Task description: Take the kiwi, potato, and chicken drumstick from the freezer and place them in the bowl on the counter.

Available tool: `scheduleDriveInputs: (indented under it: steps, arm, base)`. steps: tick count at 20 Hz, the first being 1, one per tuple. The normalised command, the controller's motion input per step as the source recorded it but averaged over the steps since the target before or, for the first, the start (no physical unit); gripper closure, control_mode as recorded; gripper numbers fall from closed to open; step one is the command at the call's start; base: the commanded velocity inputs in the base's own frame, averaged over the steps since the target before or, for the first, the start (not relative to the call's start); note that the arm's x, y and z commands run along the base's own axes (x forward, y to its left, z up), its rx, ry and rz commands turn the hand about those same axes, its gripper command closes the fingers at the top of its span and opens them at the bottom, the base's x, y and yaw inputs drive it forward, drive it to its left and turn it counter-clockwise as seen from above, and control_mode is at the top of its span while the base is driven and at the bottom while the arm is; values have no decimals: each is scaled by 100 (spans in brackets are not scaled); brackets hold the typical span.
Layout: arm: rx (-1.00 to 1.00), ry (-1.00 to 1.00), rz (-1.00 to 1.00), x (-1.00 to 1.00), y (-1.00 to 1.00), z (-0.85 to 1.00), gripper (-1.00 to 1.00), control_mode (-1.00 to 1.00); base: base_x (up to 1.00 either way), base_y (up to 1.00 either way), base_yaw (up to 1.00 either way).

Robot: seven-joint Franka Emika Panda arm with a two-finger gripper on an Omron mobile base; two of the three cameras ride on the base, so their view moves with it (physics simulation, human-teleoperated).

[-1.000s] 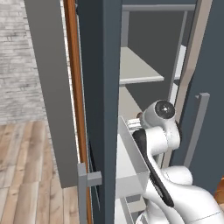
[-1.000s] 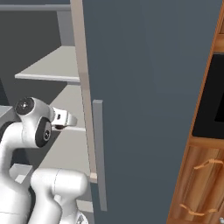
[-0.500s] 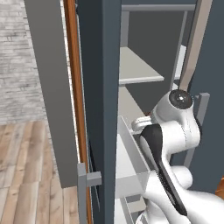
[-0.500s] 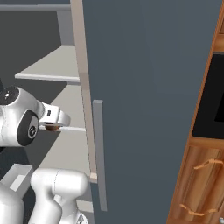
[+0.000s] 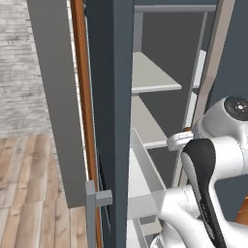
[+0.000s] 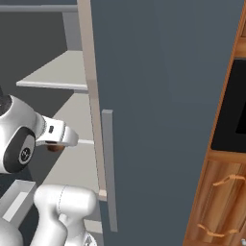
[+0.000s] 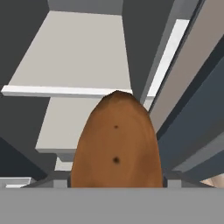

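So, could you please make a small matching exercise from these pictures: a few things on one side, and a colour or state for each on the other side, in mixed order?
Things:
1. potato
2. freezer door
3. freezer shelves
4. bin

Colour or state:
a. pale grey, nothing on them
b. dark slate-grey, swung open
c. brown, held in the gripper
d. on the inside of the open door

Pairs: 1-c, 2-b, 3-a, 4-d
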Motion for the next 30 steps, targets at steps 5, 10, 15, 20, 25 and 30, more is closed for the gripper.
scheduleDriveInputs:
  steps: [5, 10, 15, 20, 25, 30]
  arm:
    - [2, 0, 0, -28, -7, 34, 100, -100]
    - [0, 0, 0, -17, -1, 49, 100, -100]
    - [0, 0, 0, -39, -4, 52, 100, -100]
    - [2, 0, 0, -37, -11, 10, 100, -100]
    - [0, 0, 0, -10, 0, 0, 100, 100]
    - [0, 0, 0, 0, 0, 0, 100, 100]
  base:
    - [0, 0, 0]
    - [0, 0, 0]
    - [0, 0, 0]
    - [0, 0, 0]
    - [-16, 0, 0]
    - [-91, -73, 21]
